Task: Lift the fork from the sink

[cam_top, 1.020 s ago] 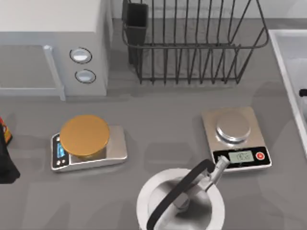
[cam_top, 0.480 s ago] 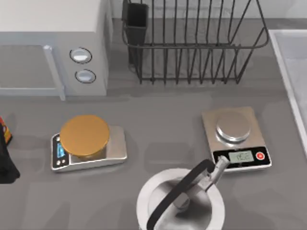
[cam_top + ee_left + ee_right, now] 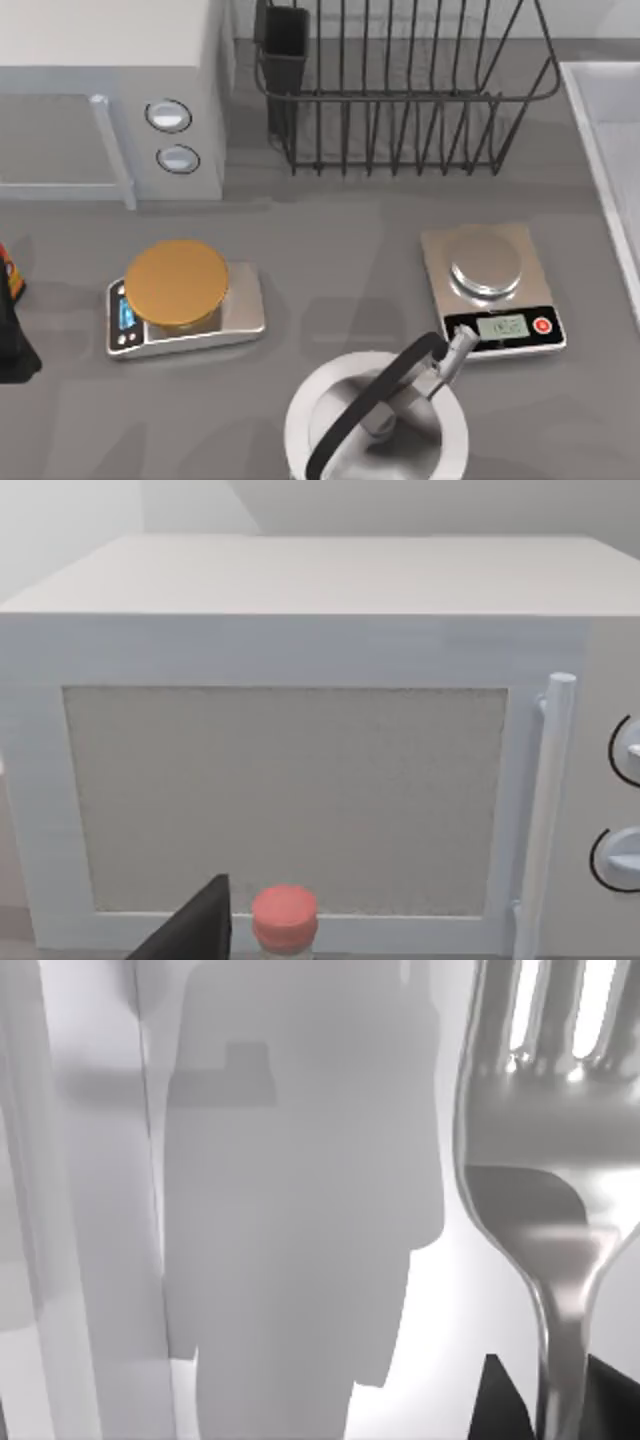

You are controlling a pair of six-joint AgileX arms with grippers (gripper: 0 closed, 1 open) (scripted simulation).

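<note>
1. Sitting at the top view's right edge, the sink [image 3: 600, 120] shows its pale rim on the grey tabletop [image 3: 340, 270]; its whitish inner wall is the backdrop of the right wrist view.
2. Near the tabletop's left edge a dark shape is probably the parked left arm, facing the microwave [image 3: 300, 780]; whether its end effector is wide or narrow I cannot tell.
3. Close in the right wrist view, the fork [image 3: 545, 1190] hangs before the sink wall, handle running down between two dark fingers [image 3: 500, 1410].
4. I judge the right end effector [image 3: 555, 1415] narrow and clamped on that handle.
5. Stiff, light, polished metal: likely slippery, so hold the handle squarely.
</note>
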